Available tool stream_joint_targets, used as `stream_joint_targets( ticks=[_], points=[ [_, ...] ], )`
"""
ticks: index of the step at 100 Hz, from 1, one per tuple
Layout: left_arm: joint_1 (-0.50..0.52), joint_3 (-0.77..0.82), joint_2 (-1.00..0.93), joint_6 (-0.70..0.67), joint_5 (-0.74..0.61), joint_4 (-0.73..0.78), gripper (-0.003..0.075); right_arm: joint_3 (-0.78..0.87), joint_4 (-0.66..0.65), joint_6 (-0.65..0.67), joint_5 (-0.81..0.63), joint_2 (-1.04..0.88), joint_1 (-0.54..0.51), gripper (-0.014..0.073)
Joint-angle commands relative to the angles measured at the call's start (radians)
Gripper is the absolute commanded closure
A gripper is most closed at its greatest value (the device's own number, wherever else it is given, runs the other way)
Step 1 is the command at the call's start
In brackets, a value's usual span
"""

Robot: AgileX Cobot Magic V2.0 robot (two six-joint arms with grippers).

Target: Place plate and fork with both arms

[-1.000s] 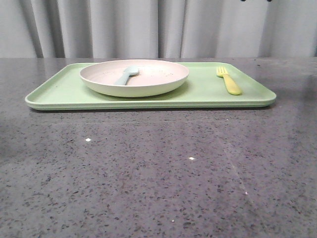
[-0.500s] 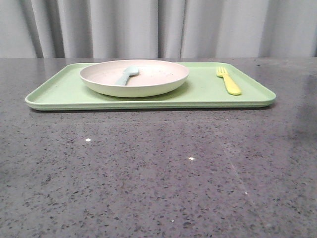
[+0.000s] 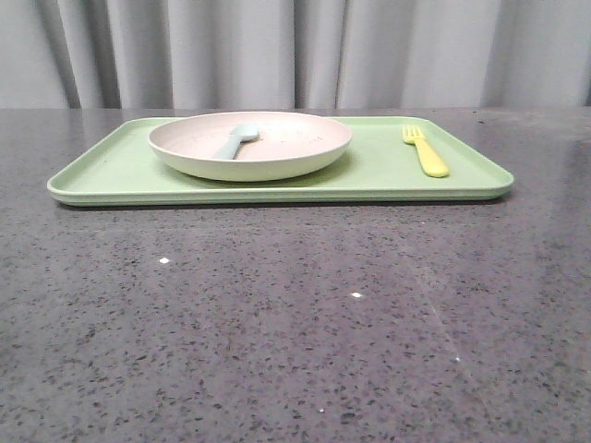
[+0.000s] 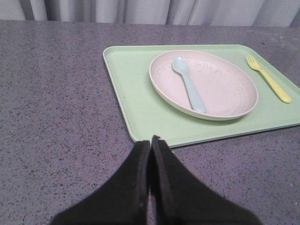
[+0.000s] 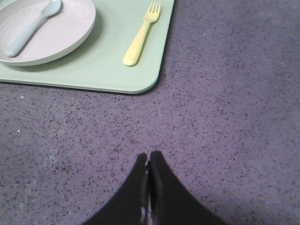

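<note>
The pink plate [image 3: 277, 138] with a cream rim sits on the left half of the light-green tray [image 3: 379, 171]; it also shows in the left wrist view [image 4: 220, 89] and the right wrist view [image 5: 51, 37]. The yellow fork [image 3: 425, 152] lies on the tray's right part, also in the left wrist view [image 4: 269, 84] and the right wrist view [image 5: 140, 37]. My left gripper [image 4: 150, 140] is shut and empty, above the table near the tray's front edge. My right gripper [image 5: 148, 157] is shut and empty, over bare table in front of the tray's right corner.
A pale blue spoon [image 3: 235, 140] lies in the plate. The tray stands at the back of a dark speckled table [image 3: 295, 323]. A grey curtain [image 3: 295, 51] hangs behind. Neither arm shows in the front view.
A dark part at the top edge of the front view one second ago has gone. A faint shadow at the right has faded. Plate, fork and tray have not moved.
</note>
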Motion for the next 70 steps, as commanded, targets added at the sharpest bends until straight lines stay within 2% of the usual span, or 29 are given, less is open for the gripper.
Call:
stream_joint_targets(
  ticks=[1,23,70],
  points=[
    [0.002,-0.004,-0.016,-0.006,-0.068,-0.01,0.0741,0.008,-0.023,-0.006,-0.079,-0.056,0.0,0.0662],
    [0.002,0.037,-0.077,-0.006,-0.068,-0.01,0.0741,0.063,-0.023,-0.006,-0.093,-0.176,0.0,0.0662],
    [0.002,0.045,-0.097,-0.006,-0.063,-0.01,0.0741,0.062,-0.022,-0.006,-0.088,-0.184,0.0,0.0662]
  ],
)
